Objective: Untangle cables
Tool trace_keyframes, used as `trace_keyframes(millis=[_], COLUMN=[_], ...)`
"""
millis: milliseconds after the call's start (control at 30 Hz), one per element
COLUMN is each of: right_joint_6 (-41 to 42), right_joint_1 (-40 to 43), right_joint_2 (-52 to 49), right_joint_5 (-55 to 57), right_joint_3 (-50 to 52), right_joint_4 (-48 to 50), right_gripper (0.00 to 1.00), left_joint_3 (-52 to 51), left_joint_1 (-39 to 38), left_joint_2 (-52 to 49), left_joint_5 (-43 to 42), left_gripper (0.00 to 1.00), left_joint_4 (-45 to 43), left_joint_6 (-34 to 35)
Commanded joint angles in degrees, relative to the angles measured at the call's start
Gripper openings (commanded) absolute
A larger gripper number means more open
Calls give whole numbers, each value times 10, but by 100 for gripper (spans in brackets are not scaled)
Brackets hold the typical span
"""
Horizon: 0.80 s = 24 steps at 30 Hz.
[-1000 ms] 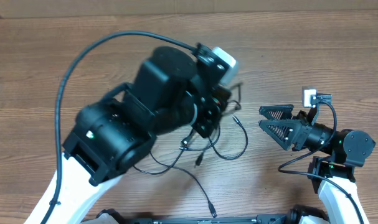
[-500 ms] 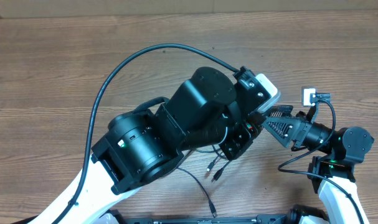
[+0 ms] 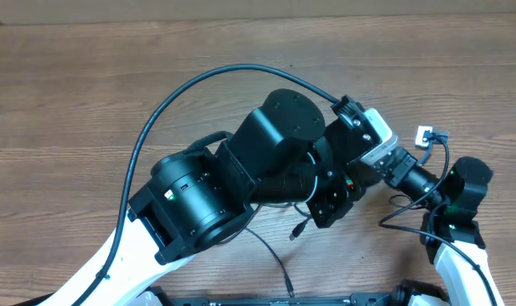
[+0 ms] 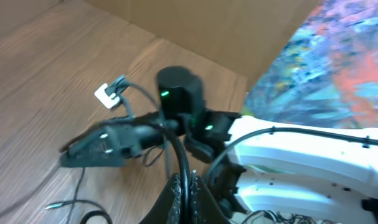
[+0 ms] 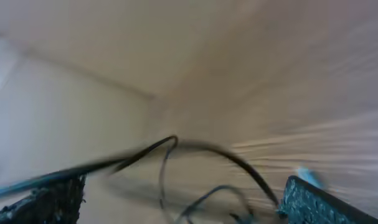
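Note:
In the left wrist view my left gripper is shut on a black cable that runs up out of the jaws. Thin cable with a plug tip trails on the wood at lower left. My right gripper sits just beyond, low over the table. In the right wrist view my right gripper is open, with blurred cable loops between its fingers. From overhead both grippers' fingertips are hidden under my left arm; a loose cable strand and a plug show below it.
My left arm's thick black cable arcs over the table. A white connector hangs by my right wrist. A cardboard wall and a colourful cloth stand behind. The table's front edge is near the loose plug.
My left arm has swung right across the table, dragging the cables with it. Its wrist now covers my right gripper, whose arm has turned a little.

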<state>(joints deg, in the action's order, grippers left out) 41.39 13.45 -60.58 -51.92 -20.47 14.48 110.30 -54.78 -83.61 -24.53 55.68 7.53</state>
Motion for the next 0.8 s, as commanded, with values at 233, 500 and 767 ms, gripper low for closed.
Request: trace_keyframes(millis=[233, 500, 767], right_joint_6=[-60, -87, -167], right_joint_1=[1, 1, 1], right_joint_2=[0, 0, 0], right_joint_5=[184, 188, 80], right_joint_3=[-2, -2, -2], right_joint_4=[-85, -104, -76], right_gripper=[100, 100, 100], left_joint_3=[9, 9, 9], left_joint_1=[-3, -3, -3], left_joint_2=[11, 38, 56], left_joint_5=[-32, 101, 357], left_gripper=[4, 4, 4], left_joint_4=[-23, -25, -20], left_joint_6=[2, 2, 2])
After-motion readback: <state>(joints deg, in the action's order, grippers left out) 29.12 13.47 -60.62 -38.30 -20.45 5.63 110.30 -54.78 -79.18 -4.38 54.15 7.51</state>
